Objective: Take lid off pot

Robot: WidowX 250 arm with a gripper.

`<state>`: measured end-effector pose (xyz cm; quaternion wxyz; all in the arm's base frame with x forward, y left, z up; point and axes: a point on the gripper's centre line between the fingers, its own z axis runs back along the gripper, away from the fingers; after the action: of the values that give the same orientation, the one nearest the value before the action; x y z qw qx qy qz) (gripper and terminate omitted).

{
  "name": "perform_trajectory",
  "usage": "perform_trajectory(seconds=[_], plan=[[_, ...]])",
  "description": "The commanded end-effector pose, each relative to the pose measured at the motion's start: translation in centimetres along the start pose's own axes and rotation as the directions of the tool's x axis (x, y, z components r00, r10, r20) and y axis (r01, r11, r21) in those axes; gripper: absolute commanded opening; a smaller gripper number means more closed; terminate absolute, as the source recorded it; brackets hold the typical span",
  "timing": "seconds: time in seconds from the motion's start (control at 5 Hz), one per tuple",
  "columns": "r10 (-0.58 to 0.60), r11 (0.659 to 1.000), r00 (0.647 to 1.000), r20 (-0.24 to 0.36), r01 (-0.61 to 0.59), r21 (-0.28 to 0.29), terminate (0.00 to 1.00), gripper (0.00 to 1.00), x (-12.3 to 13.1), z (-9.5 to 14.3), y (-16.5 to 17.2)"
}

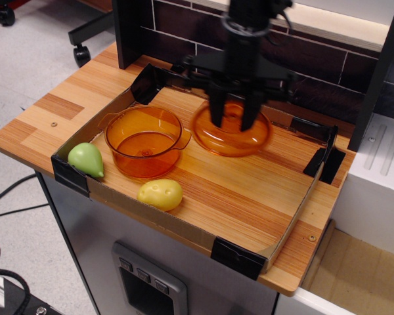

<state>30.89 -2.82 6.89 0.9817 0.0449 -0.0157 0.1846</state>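
Note:
The amber-orange pot (pixel 144 141) stands open at the left of the wooden tray, its two flat side handles showing. The amber-orange lid (pixel 231 133) hangs to the right of the pot, near the tray's middle back, a little above or just at the wood; I cannot tell if it touches. My black gripper (pixel 234 113) comes down from above and is shut on the lid's centre knob, which shows between its fingers.
A green toy pear (pixel 87 159) lies left of the pot at the tray's front-left corner. A yellow toy fruit (pixel 161 194) lies by the front wall. The tray's cardboard wall (pixel 184 226) has black corner brackets. A dark brick wall stands behind.

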Motion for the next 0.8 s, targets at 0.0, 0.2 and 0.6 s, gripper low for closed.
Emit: perform_trajectory(seconds=[0.0,0.2,0.6], plan=[[0.008,1.0,0.999,0.045,-0.008,-0.002,0.0,0.0,1.1,-1.0,-2.9],[-0.014,1.0,0.997,0.071,0.015,-0.008,0.0,0.0,1.0,-2.3,-4.0],[0.002,0.999,1.0,0.029,-0.001,-0.034,0.0,1.0,3.5,-1.3,-5.2]])
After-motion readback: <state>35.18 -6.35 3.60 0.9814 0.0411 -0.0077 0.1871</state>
